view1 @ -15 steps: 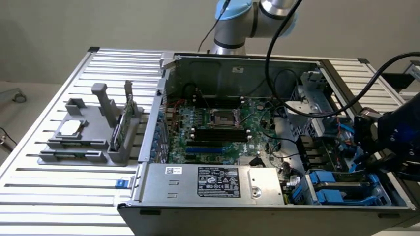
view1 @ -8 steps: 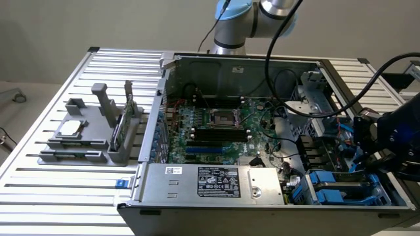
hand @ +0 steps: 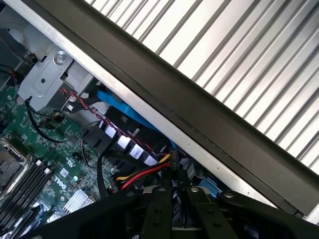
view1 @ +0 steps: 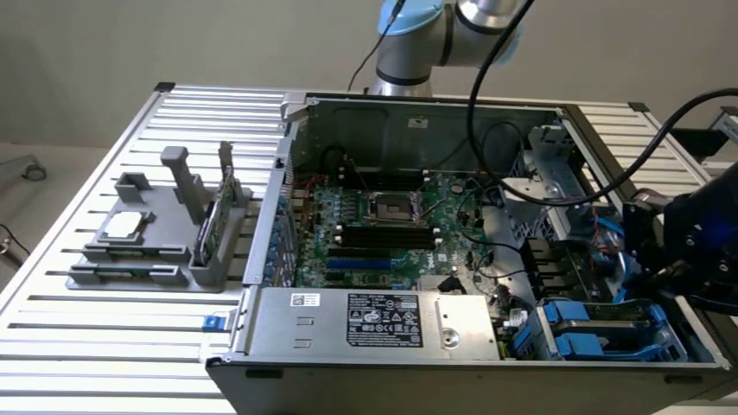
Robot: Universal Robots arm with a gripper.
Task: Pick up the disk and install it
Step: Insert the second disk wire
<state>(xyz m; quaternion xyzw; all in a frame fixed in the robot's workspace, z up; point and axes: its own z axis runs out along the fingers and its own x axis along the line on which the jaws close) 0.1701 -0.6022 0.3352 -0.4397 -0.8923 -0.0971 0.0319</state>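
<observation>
At four o'clock inside the open computer case [view1: 403, 121], exterior view, the disk [view1: 607, 327] lies flat in its blue carrier, long axis seemingly running nine to three. I judge the pick-up step is in hand. Wrist view: my gripper [hand: 175, 193] hovers over cables [hand: 144, 174] beside the case rim [hand: 199, 114]; it is clamped, most likely on something. Lifting calls for clearing those cables

- This looks like a robotics lab or test workshop.
- A ribbed silver aluminium-profile surface [view1: 104, 346] carries an open grey metal computer case [view1: 392, 130], its green motherboard [view1: 381, 216] bared.
- Behind the case rises a silver robot arm with a blue joint cap [view1: 421, 35].
- On the exterior view's left of the case stands a grey plastic parts fixture [view1: 144, 259].
</observation>
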